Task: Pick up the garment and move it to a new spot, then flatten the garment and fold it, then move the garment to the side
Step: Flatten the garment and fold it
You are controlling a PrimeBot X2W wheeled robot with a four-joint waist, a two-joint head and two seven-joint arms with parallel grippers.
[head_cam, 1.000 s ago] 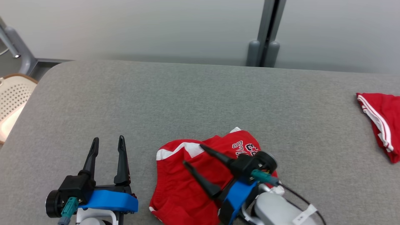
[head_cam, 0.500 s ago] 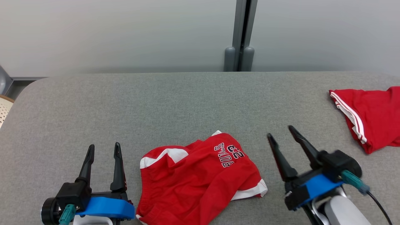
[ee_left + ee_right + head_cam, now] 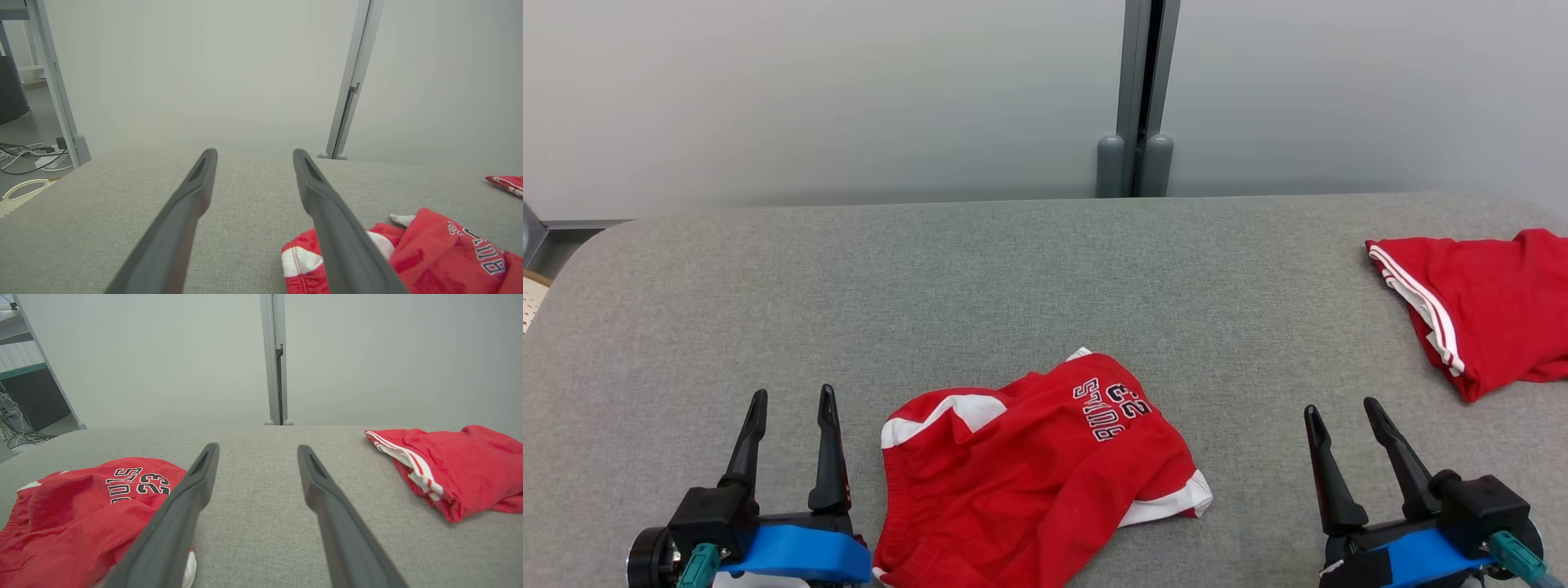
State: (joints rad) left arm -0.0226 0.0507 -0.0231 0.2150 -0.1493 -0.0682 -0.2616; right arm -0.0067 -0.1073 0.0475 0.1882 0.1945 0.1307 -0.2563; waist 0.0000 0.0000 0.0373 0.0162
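The right gripper has swung off the garment, where it hung a second ago, and now sits clear of it at the lower right of the head view. The head camera has shifted too, so the whole scene has slid. The left gripper keeps its place at lower left, its two dark fingers spread wide, gripping nothing and touching nothing, just left of the garment's elastic edge. The red garment, trimmed in white, lies crumpled on the grey table, near the front edge and between the two grippers. Dark lettering on it reads "BULLS 23", upside down to the head camera. The right gripper's fingers likewise stand wide apart and empty over the grey cloth surface, well to the right of the garment. Farther right, toward the table's end, lies a second garment, red with white stripes, apart from both grippers.
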